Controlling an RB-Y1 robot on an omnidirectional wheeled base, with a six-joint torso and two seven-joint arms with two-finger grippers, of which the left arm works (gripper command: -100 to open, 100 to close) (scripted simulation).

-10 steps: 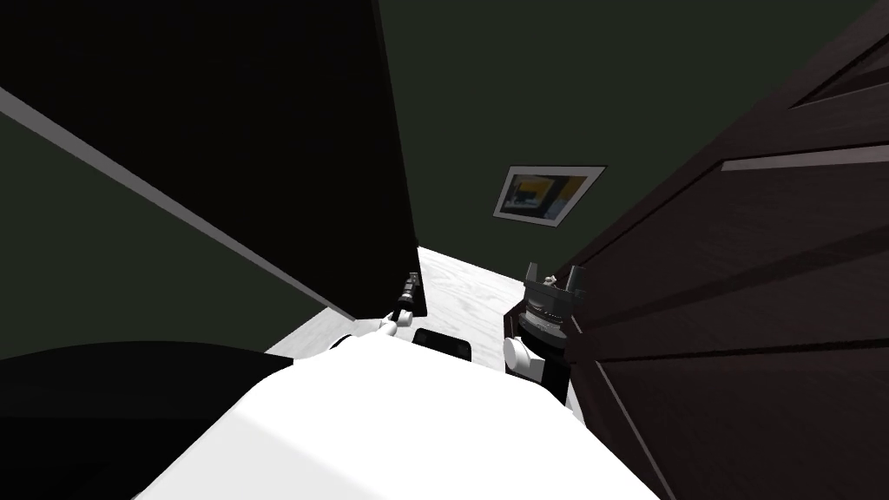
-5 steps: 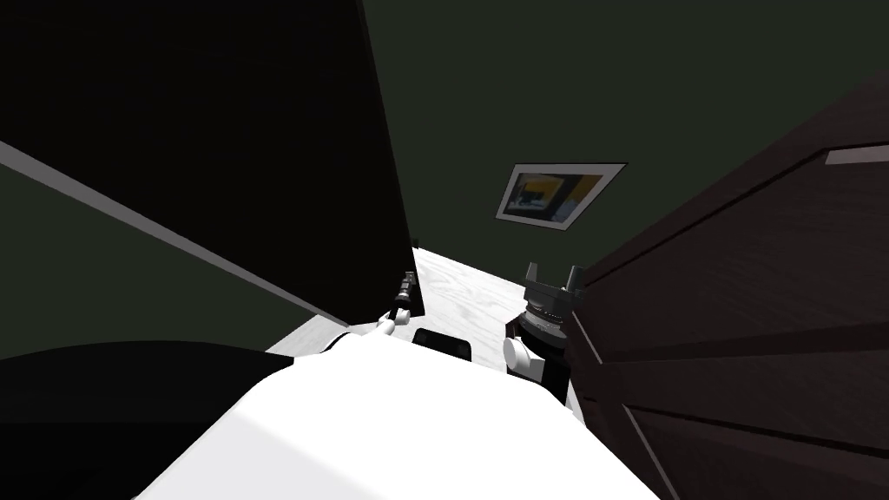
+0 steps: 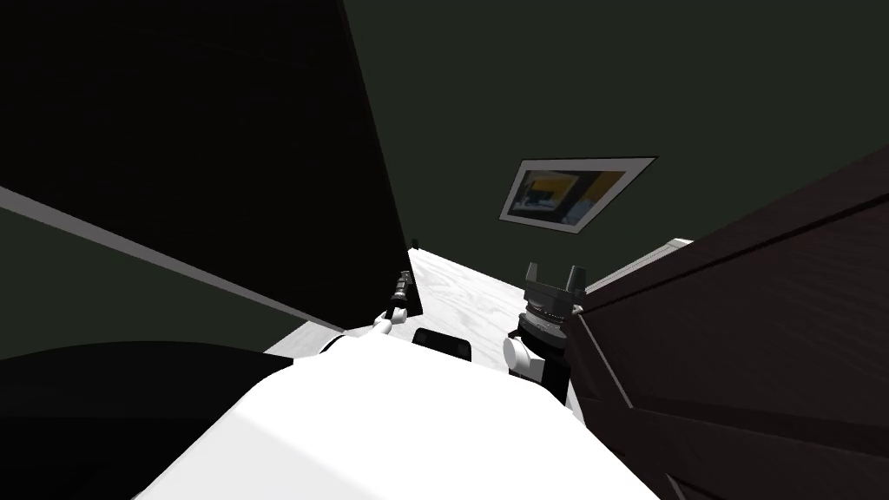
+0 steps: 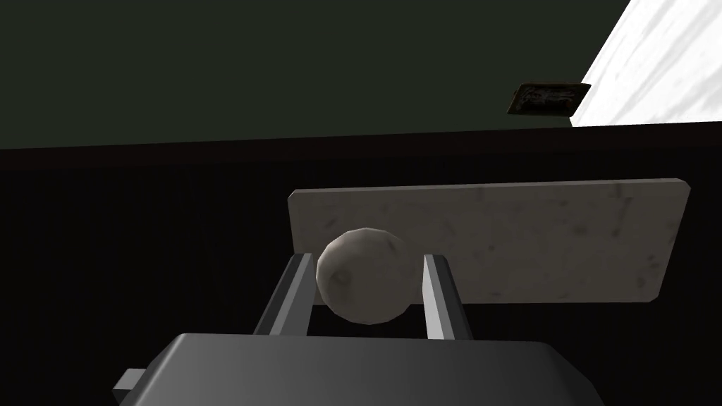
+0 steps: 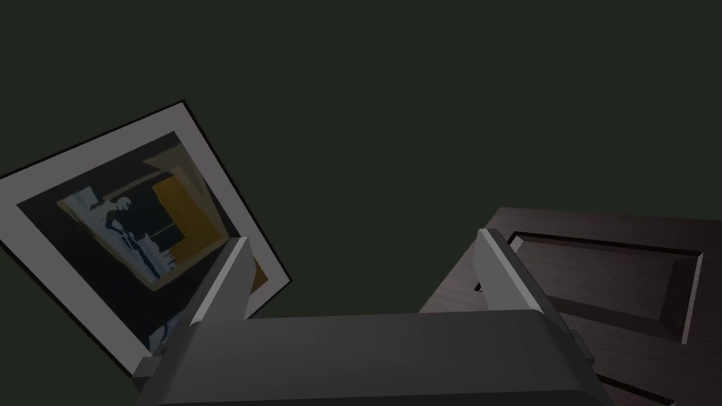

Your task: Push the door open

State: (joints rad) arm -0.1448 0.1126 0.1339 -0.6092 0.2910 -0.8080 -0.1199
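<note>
Inspecting the grip first: the left gripper [image 4: 367,258] has its two blades clenched on the round knob [image 4: 364,276], one blade against each side. The right gripper [image 5: 361,241] is released, its blades wide apart and holding nothing. In the head view it sits at about one o'clock from us, just beside a brown panelled leaf [image 3: 747,330] that takes up the three to five o'clock sector.

Recommendation for the step in hand, in our judgement: drive the push through the knob, square to the door face. Let the wrist follow the arc of the swing so the blades do not slide off the rounded sides. We advise a slow, even advance with base and arm moving together, since the strip of pale floor [image 3: 469,299] at twelve o'clock is narrow. The idle right arm should be held clear of the brown leaf.

Condition of the door [image 3: 217,148]: a very dark, nearly black slab at ten to eleven o'clock in the head view, its free edge running down to the left gripper. Faint vertical grain shows on it in the left wrist view. The knob is dull, mottled grey and sits at one end of a pale oblong plate [image 4: 550,240] of like finish, fixed flat to the door. How far the door stands open we cannot tell.
</note>
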